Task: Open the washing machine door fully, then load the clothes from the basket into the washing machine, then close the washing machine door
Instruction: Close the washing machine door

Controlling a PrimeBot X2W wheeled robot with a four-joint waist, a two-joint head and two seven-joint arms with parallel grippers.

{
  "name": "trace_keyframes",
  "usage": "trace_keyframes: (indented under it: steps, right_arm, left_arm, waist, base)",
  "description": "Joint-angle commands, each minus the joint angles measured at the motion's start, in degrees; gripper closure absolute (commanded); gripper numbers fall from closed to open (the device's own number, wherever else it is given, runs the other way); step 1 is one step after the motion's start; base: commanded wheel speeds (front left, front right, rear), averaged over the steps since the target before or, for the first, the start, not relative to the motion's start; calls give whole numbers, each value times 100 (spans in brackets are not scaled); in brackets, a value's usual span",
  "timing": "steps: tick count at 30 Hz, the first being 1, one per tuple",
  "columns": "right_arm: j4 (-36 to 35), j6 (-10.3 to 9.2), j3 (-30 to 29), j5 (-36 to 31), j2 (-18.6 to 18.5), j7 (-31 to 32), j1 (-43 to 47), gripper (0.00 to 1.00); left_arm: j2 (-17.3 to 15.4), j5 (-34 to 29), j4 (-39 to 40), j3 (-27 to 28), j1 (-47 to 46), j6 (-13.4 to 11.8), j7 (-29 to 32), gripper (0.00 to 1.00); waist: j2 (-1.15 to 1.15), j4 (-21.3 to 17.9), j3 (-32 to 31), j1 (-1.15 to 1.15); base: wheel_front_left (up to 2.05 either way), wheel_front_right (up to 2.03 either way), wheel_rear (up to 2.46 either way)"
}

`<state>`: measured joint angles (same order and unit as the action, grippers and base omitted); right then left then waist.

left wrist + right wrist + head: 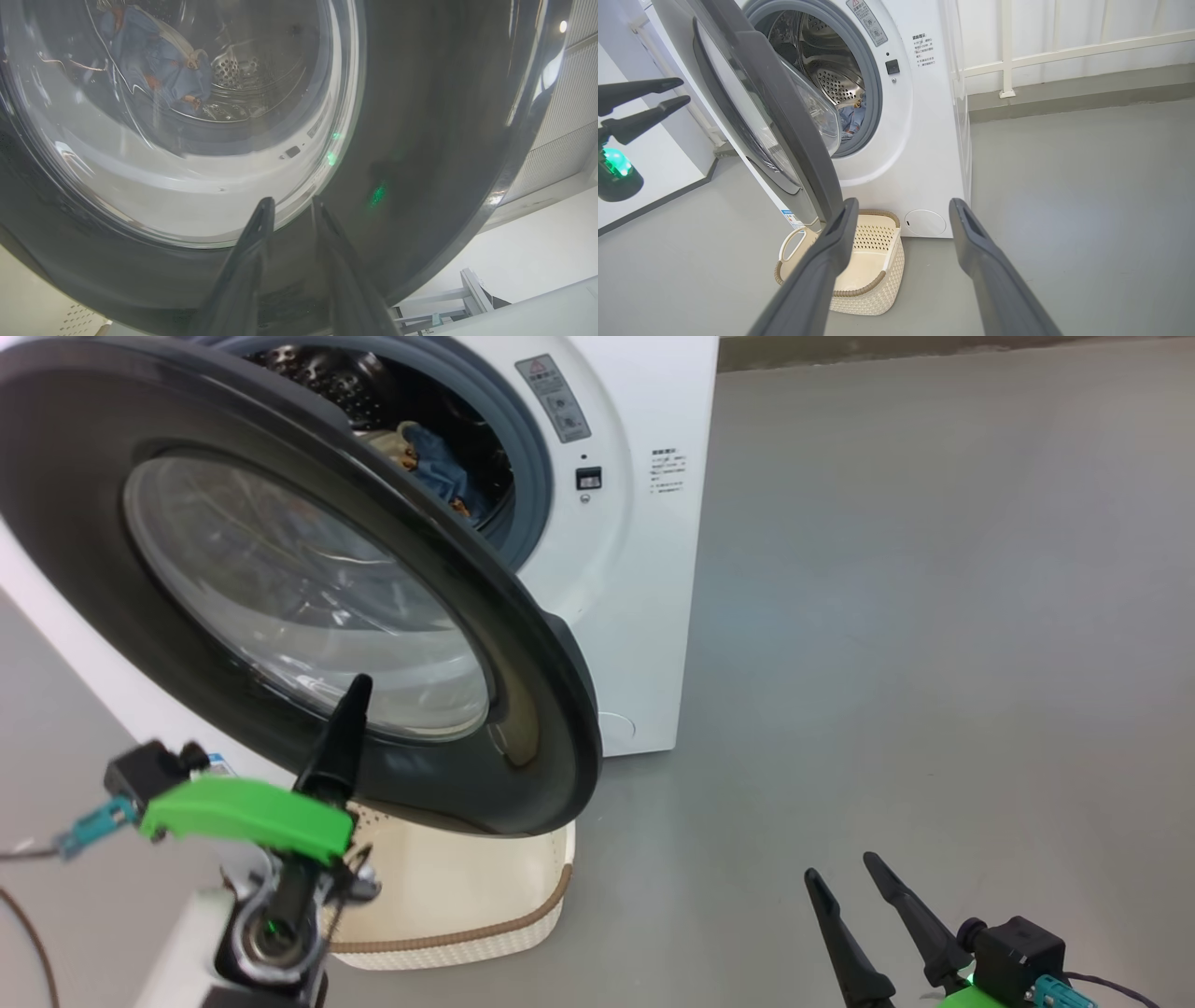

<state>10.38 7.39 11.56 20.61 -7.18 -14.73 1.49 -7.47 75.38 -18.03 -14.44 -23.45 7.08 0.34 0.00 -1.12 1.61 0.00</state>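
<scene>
The washing machine door (308,588) stands partway open, swung out on its hinge side at the robot's left, glossy black rim and bulging glass angled across the mouth of the washing machine (635,569). Past its edge I can see the clothes (443,471) - a blue heap with orange-brown spots - lying low in the steel drum (831,70), inside the grey gasket (873,84). Through the glass, the left wrist view shows that same blue bundle.

Below the door's lower rim sits the basket (467,905), on the floor (887,616) right at the foot of the machine, brown woven rim toward us, its pale perforated inside showing in the right wrist view.

Now the arms. The left gripper (290,207) is up against the outer face of the door, tips at the seam where glass meets black rim - jaws narrow, nothing between them, and I can't tell whether they actually touch the door. A green glow reflects off the rim beside it.

The right gripper (840,865) hangs low at the robot's right, well apart from the door and basket, over bare grey floor, jaws wide and holding nothing, fingers aimed toward the machine's front.
</scene>
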Motion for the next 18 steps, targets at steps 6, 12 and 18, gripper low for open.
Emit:
trace_keyframes:
  steps: [6,12,18]
  right_arm:
    - [-184,10,31,3,0,-27,-5,0]
    - [-216,10,-26,-20,29,-27,-30,0]
    - [-233,10,-104,-30,39,-27,5,0]
  left_arm:
    - [-510,-1414,-120,-171,317,-167,-1072,0]
    - [-641,-2648,-163,-103,945,-720,-1515,0]
    - [-458,-3742,255,579,1786,-936,-1531,0]
  waist:
    - [0,127,-17,0]
    - [0,121,-48,0]
    - [0,129,-85,0]
  base:
    - [0,0,0]
    - [0,0,0]
    - [0,0,0]
